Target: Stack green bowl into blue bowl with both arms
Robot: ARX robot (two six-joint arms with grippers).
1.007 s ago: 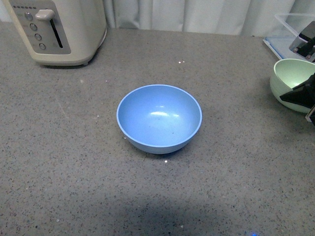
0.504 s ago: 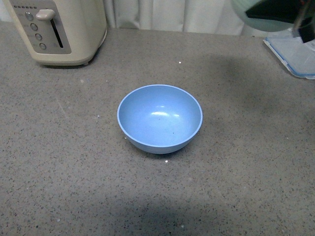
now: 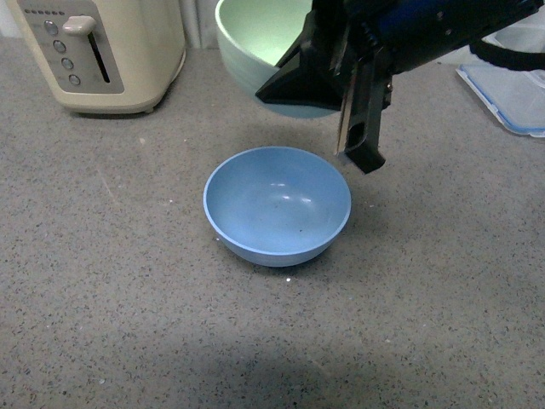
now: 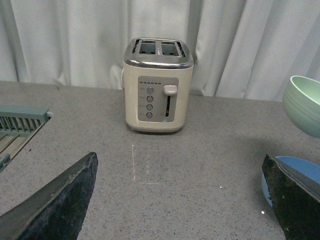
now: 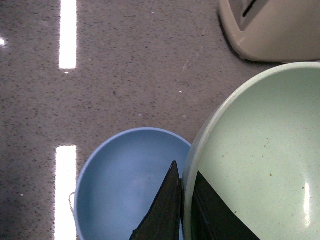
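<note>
Green bowl (image 3: 251, 38): held in the air, clear of the grey counter (image 3: 128, 298), just beyond the blue bowl and toward the toaster (image 3: 102, 51). It tilts slightly, with its open side facing me.
Blue bowl (image 3: 277, 204): upright and empty on the counter, mid-scene, with nothing touching it.
Right gripper (image 5: 186, 172): pinching the green bowl's wall at the rim, one dark finger inside and one outside.
Left gripper (image 4: 178, 170): fingers spread wide and holding nothing, low over the counter and facing the toaster.
Overlap: from the right wrist camera, the green rim crosses the blue bowl's edge. I judge it is not yet centred over the blue bowl.
Handling: I expect the green bowl to be light and rigid, with a matte skin that gives fair grip. A one-sided rim pinch lets it swing or tip, so I would move gently.
Where to hold: the rim wall, as it is gripped here. The opposite rim looks free for my left gripper.
Hidden: in the front view the right arm covers the green bowl's right side, and the frame cuts off its top.
Hard to judge: how high the green bowl hangs above the blue one.
Left wrist camera: shows only slivers of both bowls at its edge.
</note>
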